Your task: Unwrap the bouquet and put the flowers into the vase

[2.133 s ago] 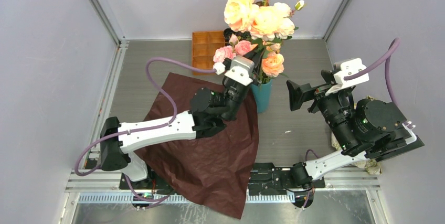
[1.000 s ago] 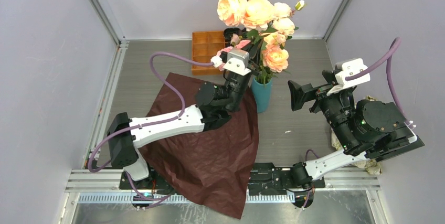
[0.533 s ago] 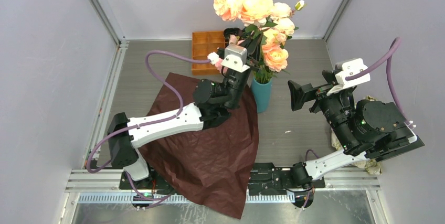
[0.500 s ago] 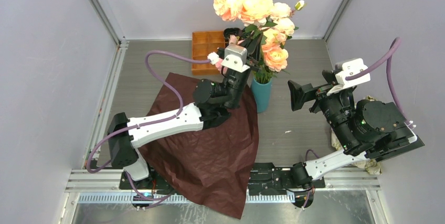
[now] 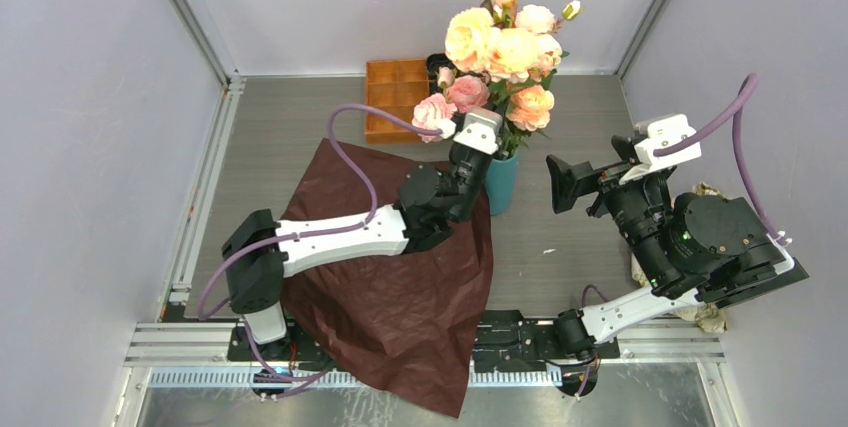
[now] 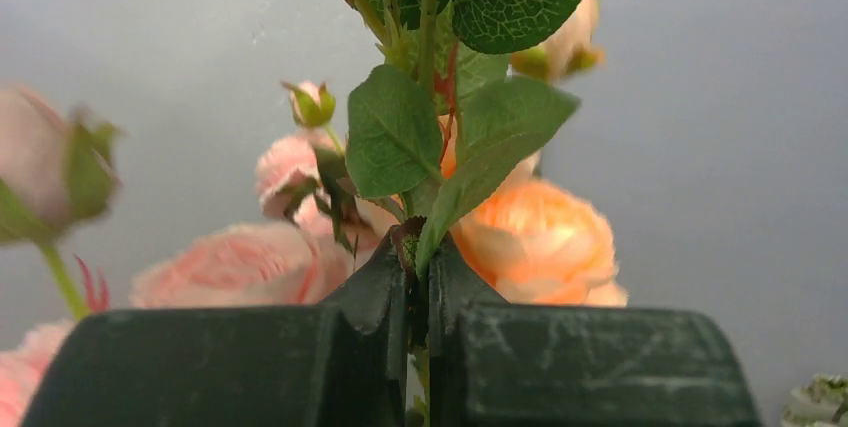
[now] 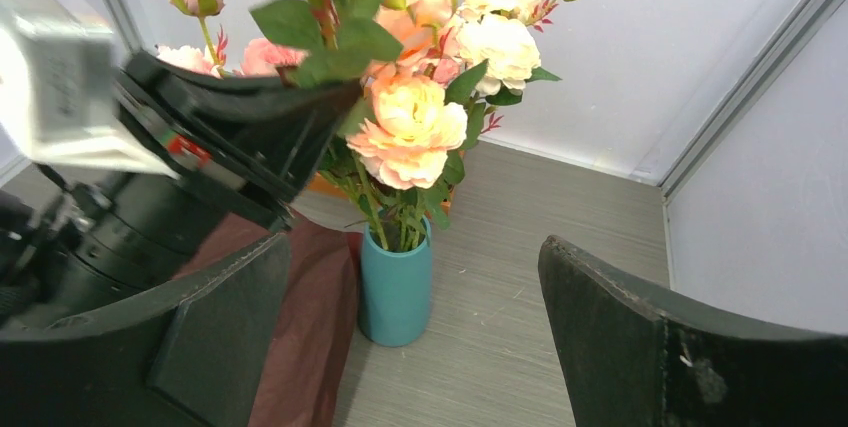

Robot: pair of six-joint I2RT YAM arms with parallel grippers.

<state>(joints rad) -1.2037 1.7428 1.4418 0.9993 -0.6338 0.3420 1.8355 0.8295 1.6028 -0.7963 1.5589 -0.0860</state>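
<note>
Flowers (image 5: pixel 505 47) pink, peach, cream; leaves (image 6: pixel 395 132) green. Vase (image 5: pixel 503 187) teal. Wrapping paper (image 5: pixel 400 297) maroon. Tray (image 5: pixel 393 87) orange.

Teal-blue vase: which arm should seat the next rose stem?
Left, likely: left arm has its jaws shut on a green leafy rose stem close to the teal-blue tapered vase; right arm sits beside it, jaws open and empty.
</note>
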